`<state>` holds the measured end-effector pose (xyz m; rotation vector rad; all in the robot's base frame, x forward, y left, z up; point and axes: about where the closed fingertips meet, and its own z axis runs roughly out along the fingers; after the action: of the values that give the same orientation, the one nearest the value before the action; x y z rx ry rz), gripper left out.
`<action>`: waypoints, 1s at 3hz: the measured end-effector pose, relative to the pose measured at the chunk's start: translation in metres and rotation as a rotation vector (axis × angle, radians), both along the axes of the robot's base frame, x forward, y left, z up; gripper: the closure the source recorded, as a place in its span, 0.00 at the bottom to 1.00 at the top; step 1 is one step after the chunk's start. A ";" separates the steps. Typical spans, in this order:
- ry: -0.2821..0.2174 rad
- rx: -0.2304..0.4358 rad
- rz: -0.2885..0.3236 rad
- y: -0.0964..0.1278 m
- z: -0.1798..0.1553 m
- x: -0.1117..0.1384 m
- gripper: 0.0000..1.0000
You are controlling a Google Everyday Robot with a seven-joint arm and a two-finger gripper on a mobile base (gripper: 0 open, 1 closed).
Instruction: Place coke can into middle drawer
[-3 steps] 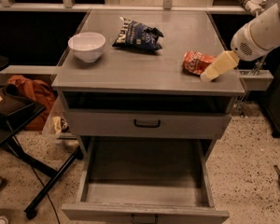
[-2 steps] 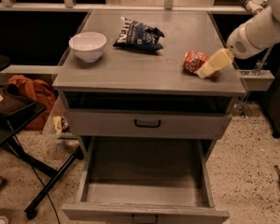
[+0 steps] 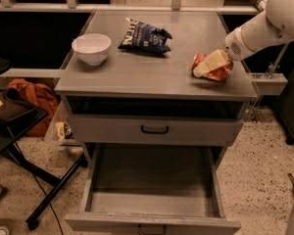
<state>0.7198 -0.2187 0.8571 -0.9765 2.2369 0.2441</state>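
Matt hand [image 3: 198, 71] at glossy coke can [image 3: 219, 72]

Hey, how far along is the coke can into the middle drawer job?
Done: the middle drawer is pulled open, with nothing inside. In hand: the gripper is at the coke can, which lies on the right side of the cabinet top. Left: lift the can and lower it into the drawer.

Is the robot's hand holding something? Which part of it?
Cannot tell. The gripper is on the coke can lying on the cabinet top, but a real grip isn't visible.
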 end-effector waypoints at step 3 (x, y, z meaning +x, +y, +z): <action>-0.011 0.057 0.062 0.016 0.019 -0.042 0.82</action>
<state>0.6777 -0.2028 0.8760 -1.0153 2.1801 0.3273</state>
